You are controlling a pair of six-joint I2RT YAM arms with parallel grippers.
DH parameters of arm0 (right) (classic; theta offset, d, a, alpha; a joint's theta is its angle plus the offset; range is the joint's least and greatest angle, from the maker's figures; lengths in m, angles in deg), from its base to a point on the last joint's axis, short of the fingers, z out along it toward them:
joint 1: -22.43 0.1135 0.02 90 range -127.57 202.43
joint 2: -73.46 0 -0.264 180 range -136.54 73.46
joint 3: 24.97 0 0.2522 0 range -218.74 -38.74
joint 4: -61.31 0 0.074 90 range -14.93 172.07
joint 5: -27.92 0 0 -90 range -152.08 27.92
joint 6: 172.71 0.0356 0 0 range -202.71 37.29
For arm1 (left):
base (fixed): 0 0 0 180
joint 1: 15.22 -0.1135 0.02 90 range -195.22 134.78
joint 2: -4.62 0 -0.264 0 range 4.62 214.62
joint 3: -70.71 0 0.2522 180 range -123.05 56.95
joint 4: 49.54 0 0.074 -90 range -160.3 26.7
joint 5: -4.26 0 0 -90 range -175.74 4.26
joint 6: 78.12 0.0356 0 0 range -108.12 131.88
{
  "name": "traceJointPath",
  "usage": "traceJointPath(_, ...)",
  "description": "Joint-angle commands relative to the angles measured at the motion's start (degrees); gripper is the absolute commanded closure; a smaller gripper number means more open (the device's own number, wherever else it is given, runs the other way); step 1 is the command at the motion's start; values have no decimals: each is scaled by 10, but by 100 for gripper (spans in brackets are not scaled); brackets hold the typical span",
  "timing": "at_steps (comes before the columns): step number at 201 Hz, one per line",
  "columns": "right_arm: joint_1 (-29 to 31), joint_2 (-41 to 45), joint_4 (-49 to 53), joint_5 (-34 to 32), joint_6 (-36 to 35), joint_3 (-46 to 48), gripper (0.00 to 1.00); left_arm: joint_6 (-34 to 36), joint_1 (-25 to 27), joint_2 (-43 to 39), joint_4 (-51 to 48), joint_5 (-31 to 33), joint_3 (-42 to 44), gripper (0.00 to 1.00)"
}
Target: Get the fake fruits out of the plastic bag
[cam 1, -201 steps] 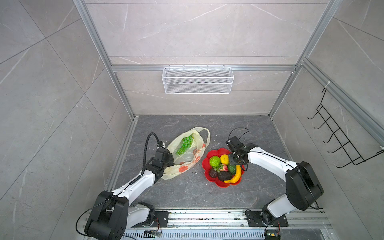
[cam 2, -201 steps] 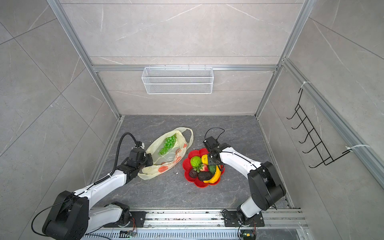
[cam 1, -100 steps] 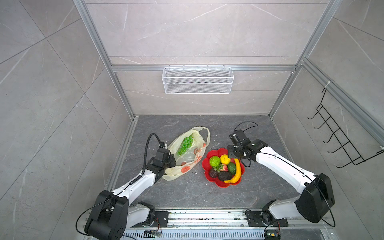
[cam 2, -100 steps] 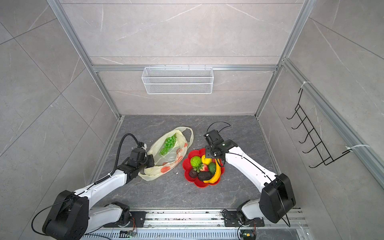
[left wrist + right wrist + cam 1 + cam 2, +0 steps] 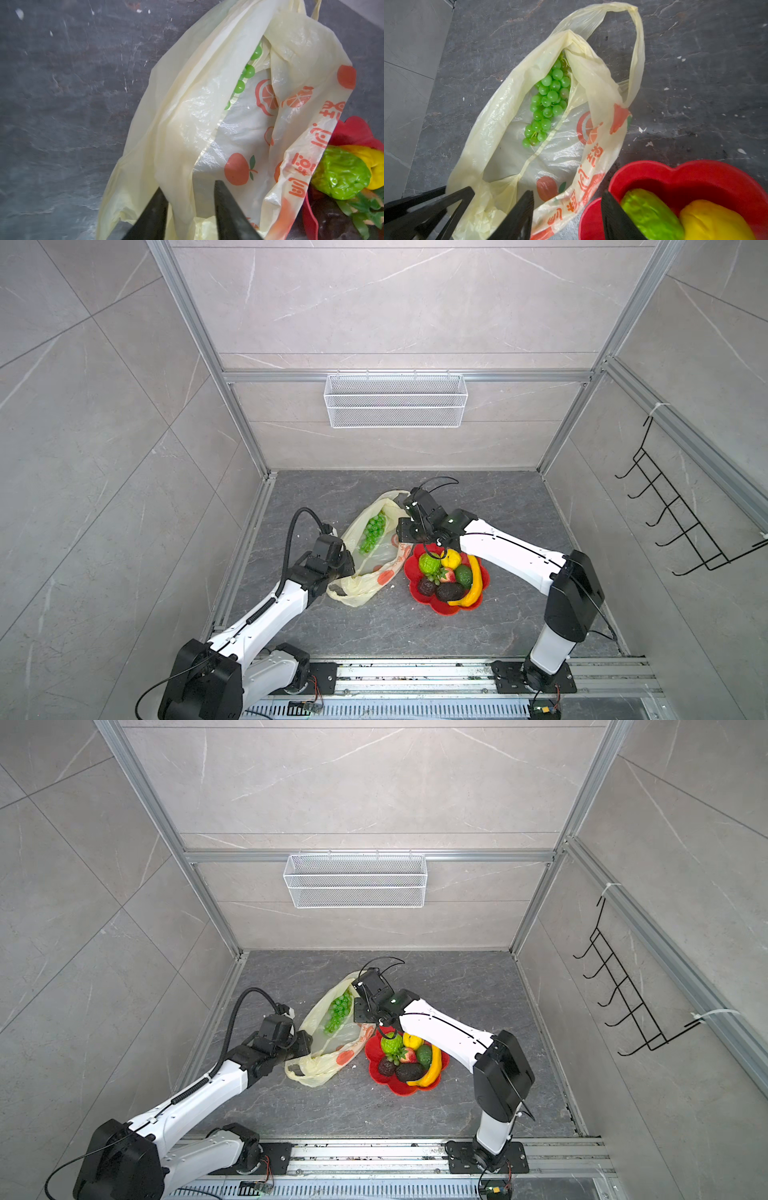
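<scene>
The plastic bag (image 5: 376,562) (image 5: 332,1048) lies flat on the dark floor with its mouth open, and a green grape bunch (image 5: 372,533) (image 5: 338,1011) (image 5: 548,101) lies inside it. My left gripper (image 5: 347,568) (image 5: 189,185) is open at the bag's near left edge, a loose fold of the bag between its fingers. My right gripper (image 5: 403,531) (image 5: 567,192) is open and empty above the bag's right edge, beside the red plate (image 5: 453,610). The plate holds a lime-green fruit (image 5: 429,563), lemon (image 5: 451,559), banana (image 5: 473,585), strawberry and dark avocados (image 5: 449,591).
A white wire basket (image 5: 395,406) hangs on the back wall. A black hook rack (image 5: 681,522) is fixed to the right wall. Aluminium frame posts stand at the corners, and the arms' base rail (image 5: 415,672) runs along the front edge.
My left gripper has opened and let go of the bag's edge. My right arm has swung left from over the plate to the bag's right side.
</scene>
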Motion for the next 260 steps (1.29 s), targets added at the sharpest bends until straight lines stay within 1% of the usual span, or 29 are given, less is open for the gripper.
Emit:
traceJointPath(1, 3, -6, -11, 6, 15, -16, 45, 27, 0, 36, -98, 31, -93, 44)
traceJointPath(17, 3, 4, -20, -1, 23, 2, 45, 46, 0, 75, -134, 42, -155, 36)
traceJointPath(32, 3, 18, -27, -12, 29, 23, 45, 68, 1, 121, -144, 46, -208, 29)
traceJointPath(61, 3, 41, -36, -22, 37, 52, 45, 96, 4, 221, -182, 64, -318, 26)
traceJointPath(76, 3, 49, -36, -27, 38, 61, 45, 100, 6, 252, -191, 66, -350, 26)
traceJointPath(88, 3, 51, -38, -29, 38, 67, 45, 97, 12, 261, -196, 76, -363, 27)
traceJointPath(104, 3, 48, -41, -24, 39, 65, 45, 81, 19, 248, -188, 86, -348, 30)
traceJointPath(116, 3, 43, -47, -19, 40, 64, 45, 59, 21, 220, -175, 99, -313, 33)
traceJointPath(130, 3, 36, -54, -10, 40, 60, 45, 39, 21, 167, -139, 94, -249, 37)
traceJointPath(146, 3, 26, -57, 0, 39, 49, 45, 22, 22, 94, -105, 88, -180, 37)
traceJointPath(173, 4, 16, -55, 2, 34, 36, 46, -16, 22, 1, -114, 124, -116, 29)
traceJointPath(186, 3, 14, -55, 4, 34, 32, 46, -21, 21, -14, -126, 142, -108, 25)
traceJointPath(196, 4, 13, -55, 6, 34, 30, 45, -7, 21, -13, -123, 142, -111, 22)
traceJointPath(204, 4, 12, -55, 7, 34, 29, 45, 11, 21, -1, -118, 135, -122, 21)
traceJointPath(216, 4, 12, -54, 7, 34, 28, 45, 39, 21, 42, -119, 122, -160, 18)
traceJointPath(228, 4, 12, -54, 6, 38, 28, 45, 70, 21, 104, -127, 122, -212, 18)
traceJointPath(239, 4, 13, -55, 5, 44, 29, 45, 98, 21, 168, -135, 109, -263, 17)
traceJointPath(260, 4, 9, -59, 5, 55, 24, 45, 152, 14, 279, -145, 116, -343, 13)
